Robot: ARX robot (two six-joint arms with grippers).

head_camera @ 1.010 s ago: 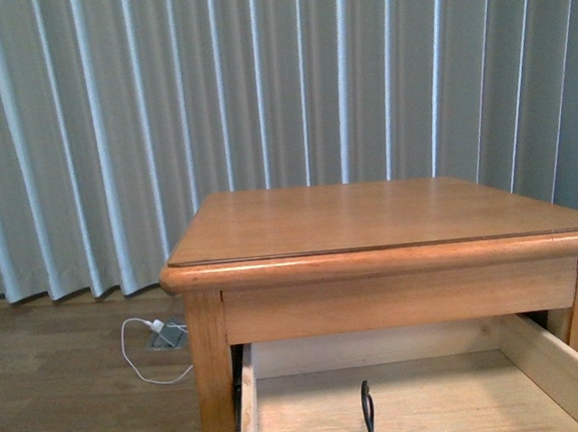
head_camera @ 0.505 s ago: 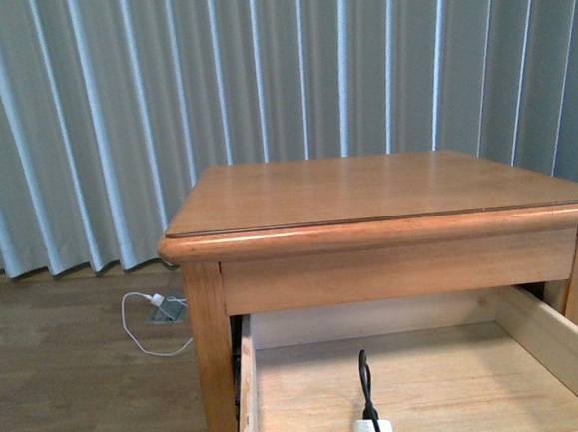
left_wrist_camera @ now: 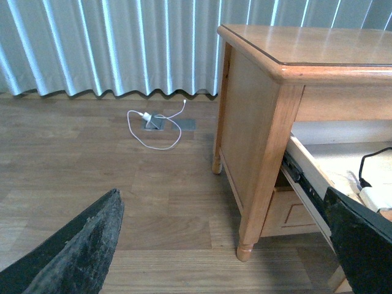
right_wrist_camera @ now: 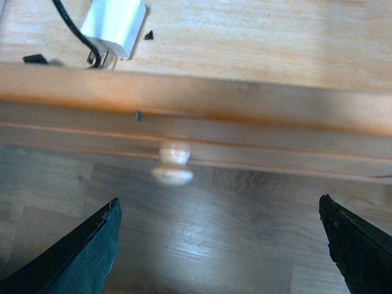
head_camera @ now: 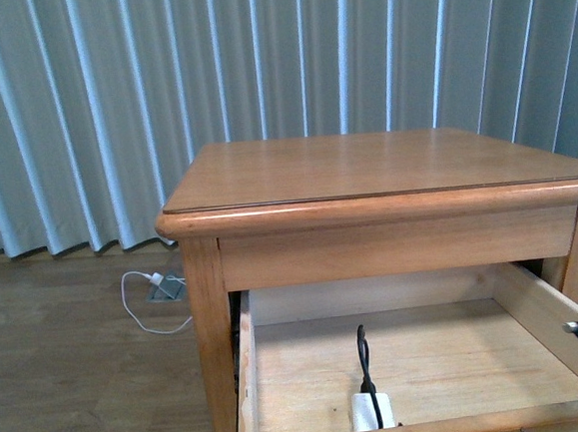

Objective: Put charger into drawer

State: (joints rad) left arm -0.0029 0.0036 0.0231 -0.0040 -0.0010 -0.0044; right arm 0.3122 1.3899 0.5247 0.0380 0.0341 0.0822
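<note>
A light-wood nightstand (head_camera: 385, 163) stands on a wood floor (head_camera: 83, 392) in front of pale, pleated curtains (head_camera: 81, 112), and its top surface is bare. The upper drawer (head_camera: 282, 377) is pulled well out, showing a pale wood inside. The charger (head_camera: 369, 411), a small white block, lies on the drawer's floor just behind the front wall, somewhat left of the middle of its width. Its thin black cable (head_camera: 362, 355) rises from it in a narrow loop toward the back of the drawer. In the right wrist view, the drawer's round wooden knob (right_wrist_camera: 173, 164) sticks out from the front panel, and the white block lies just past the panel's top edge. The right gripper (right_wrist_camera: 218, 205) hangs in front of the drawer, out from the knob, with its jaws wide apart and touching nothing. The left gripper (left_wrist_camera: 222, 202) is off to the nightstand's left side, high over the floor, with its jaws also wide apart and empty. Further back on the floor, near the curtains, a white plug (head_camera: 155, 280) sits in a floor socket with a white cable (head_camera: 136, 313) curling away from it.
</note>
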